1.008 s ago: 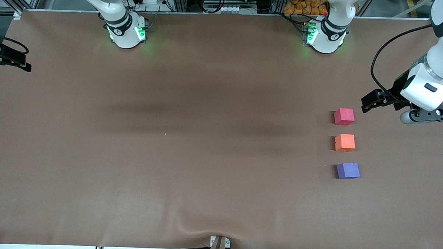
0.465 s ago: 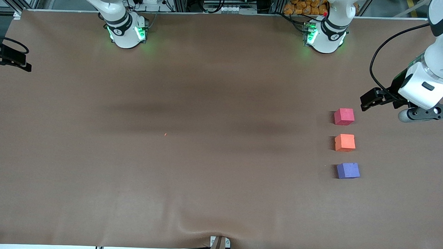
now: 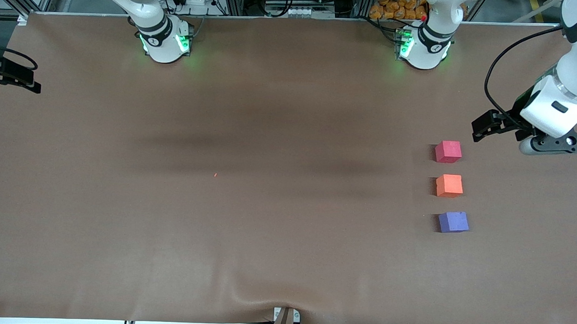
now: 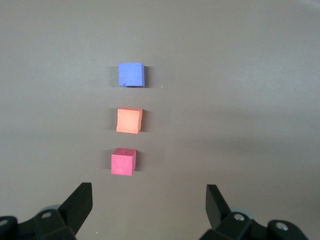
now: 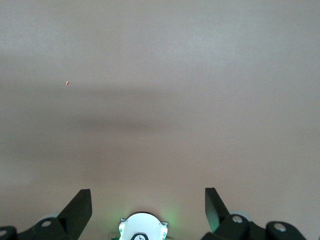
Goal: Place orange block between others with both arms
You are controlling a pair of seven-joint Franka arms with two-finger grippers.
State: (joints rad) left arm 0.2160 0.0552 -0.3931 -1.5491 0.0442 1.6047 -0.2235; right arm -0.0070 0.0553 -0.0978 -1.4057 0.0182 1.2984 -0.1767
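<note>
Three small cubes stand in a row at the left arm's end of the table. The pinkish-red cube is farthest from the front camera. The orange block sits between it and the purple cube, with gaps on both sides. My left gripper hangs open and empty in the air on the left arm, off the pinkish-red end of the row and touching nothing. My right gripper is open and empty, high over the table.
A tiny orange speck lies on the brown table cover near the middle. The black thing with a cable at the front view's left edge is my right gripper. The two arm bases stand along the table's top edge.
The left arm's hand has shifted slightly upward in the front view, still open. The three cubes and the right arm have not moved.
</note>
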